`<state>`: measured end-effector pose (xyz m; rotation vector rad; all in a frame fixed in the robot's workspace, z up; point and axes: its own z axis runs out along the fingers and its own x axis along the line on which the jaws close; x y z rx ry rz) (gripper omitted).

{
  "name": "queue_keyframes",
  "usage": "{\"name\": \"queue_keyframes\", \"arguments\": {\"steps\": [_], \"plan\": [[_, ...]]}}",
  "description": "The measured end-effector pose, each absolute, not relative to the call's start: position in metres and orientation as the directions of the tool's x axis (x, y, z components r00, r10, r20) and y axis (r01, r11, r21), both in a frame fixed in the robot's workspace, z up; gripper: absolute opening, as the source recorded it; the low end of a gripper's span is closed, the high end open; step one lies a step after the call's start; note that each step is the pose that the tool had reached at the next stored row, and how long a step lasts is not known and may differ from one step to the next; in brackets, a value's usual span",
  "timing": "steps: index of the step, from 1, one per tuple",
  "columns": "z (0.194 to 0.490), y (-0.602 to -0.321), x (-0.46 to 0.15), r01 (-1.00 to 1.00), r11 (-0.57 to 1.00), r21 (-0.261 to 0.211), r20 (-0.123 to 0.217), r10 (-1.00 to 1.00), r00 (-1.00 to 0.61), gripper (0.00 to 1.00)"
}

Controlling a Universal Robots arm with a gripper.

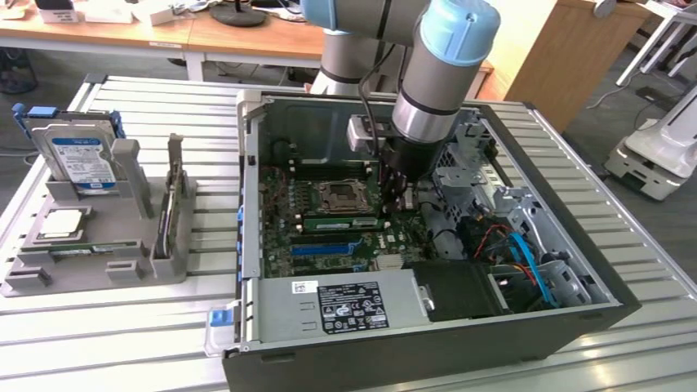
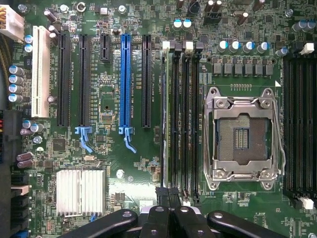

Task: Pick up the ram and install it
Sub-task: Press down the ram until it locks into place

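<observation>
Closest to where I stood was the silver power supply [image 1: 338, 306] with its black label, filling the near end of the open computer case [image 1: 610, 318]. That case was the biggest thing on the slatted metal table [image 1: 98, 343], lying on its side with its insides showing. The grey and pale-blue robot arm [image 1: 441, 73] came down into it from above.

Across the case floor ran the green motherboard [image 2: 109, 104], with a long blue expansion slot [image 2: 124, 79] among black ones and a ribbed silver heatsink [image 2: 79, 191]. The empty processor socket [image 2: 242, 134] sat in its metal frame. A bank of black memory slots [image 2: 185, 119] lay just beside it.

The ram [image 1: 339, 221] was in the case, a narrow green stick standing in that bank just on the near side of the socket. Whether it was pressed fully home I could not tell.

The gripper [image 1: 399, 189] hung low over the board at the exterior view's right end of the stick. Its black fingers [image 2: 159, 220] were drawn together, tips nearly touching, and I saw nothing clamped between them.

To the exterior view's left of the case stood a grey parts tray [image 1: 77, 273]. A silver hard drive [image 1: 82, 155] with a blue label stood upright in it, and a square silver processor chip [image 1: 62, 223] lay flat.
</observation>
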<state>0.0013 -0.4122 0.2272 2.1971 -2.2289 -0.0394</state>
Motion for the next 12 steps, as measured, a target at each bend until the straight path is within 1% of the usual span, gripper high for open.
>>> {"name": "queue_keyframes", "arguments": {"steps": [12], "plan": [[0.2252, -0.4123, 0.0012, -1.0, 0.014, 0.026, -0.009, -1.0, -0.015, 0.11]]}}
